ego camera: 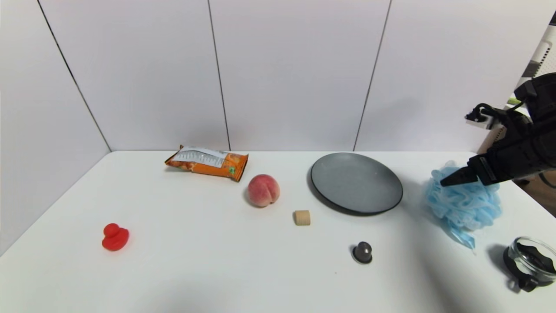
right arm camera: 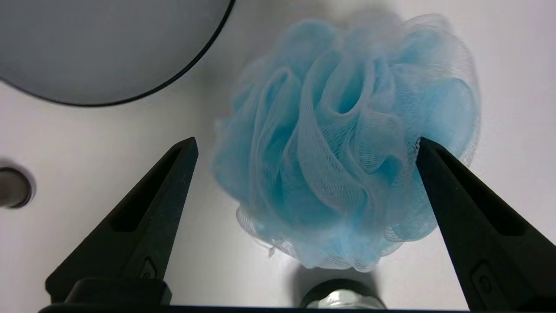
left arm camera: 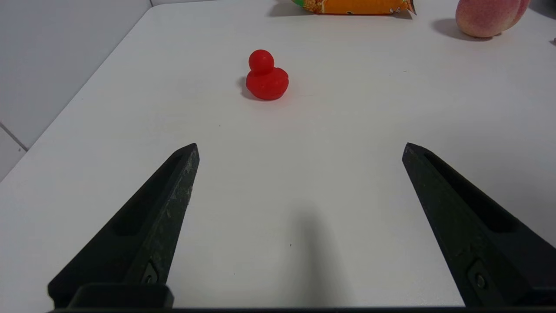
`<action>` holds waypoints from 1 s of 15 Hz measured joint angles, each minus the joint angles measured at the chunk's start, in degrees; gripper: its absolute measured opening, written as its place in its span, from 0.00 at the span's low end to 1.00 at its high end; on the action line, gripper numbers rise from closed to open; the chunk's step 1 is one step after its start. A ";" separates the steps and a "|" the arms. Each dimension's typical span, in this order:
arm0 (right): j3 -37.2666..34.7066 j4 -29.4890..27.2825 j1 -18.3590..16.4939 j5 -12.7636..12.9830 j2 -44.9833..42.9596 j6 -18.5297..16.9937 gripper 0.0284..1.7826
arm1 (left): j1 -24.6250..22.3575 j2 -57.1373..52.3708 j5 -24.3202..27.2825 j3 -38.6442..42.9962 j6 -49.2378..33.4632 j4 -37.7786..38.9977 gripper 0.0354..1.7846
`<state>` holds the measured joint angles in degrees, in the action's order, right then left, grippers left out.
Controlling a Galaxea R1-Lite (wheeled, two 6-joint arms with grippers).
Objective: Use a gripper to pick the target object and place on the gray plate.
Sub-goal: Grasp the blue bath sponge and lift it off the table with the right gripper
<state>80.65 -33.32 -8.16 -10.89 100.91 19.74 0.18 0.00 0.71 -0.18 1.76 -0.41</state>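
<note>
- Right gripper (right arm camera: pixel 304 145) hangs just above the target object (right arm camera: pixel 343 148), a fluffy light blue mesh pouf, with its fingers spread wide enough to bracket the ball, one tip at either side. That stance looks chosen for a straight descent and squeeze, since soft mesh needs a deep, centred bite.
- Left gripper (left arm camera: pixel 299 148) is parked over bare table near the red duck (left arm camera: pixel 266 76), fingers also wide apart, holding nothing; it seems idle because the pouf lies on the other arm's side.
- One white table (ego camera: pixel 195 269) carries everything.
- One gray plate (ego camera: pixel 356 182) sits just left of the pouf, bare, so the carry should be short.
- One pouf (ego camera: pixel 462 204) rests on the table near the right edge, between plate and jar, not yet lifted.
- One orange snack packet (ego camera: pixel 207 162) lies at the back.
- One glass jar (ego camera: pixel 530 261) stands close in front of the pouf; it could be nudged.
- One peach (ego camera: pixel 263 190), one red duck (ego camera: pixel 115 237), one small cork (ego camera: pixel 302 217), one dark knob-like piece (ego camera: pixel 362 252).
</note>
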 joint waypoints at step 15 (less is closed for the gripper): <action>-3.01 1.73 -0.88 6.29 6.01 0.35 0.96 | 0.00 0.00 0.04 0.00 0.00 0.00 0.94</action>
<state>77.64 -31.59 -9.03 -4.60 106.92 20.09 0.18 0.00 0.74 -0.18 1.76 -0.41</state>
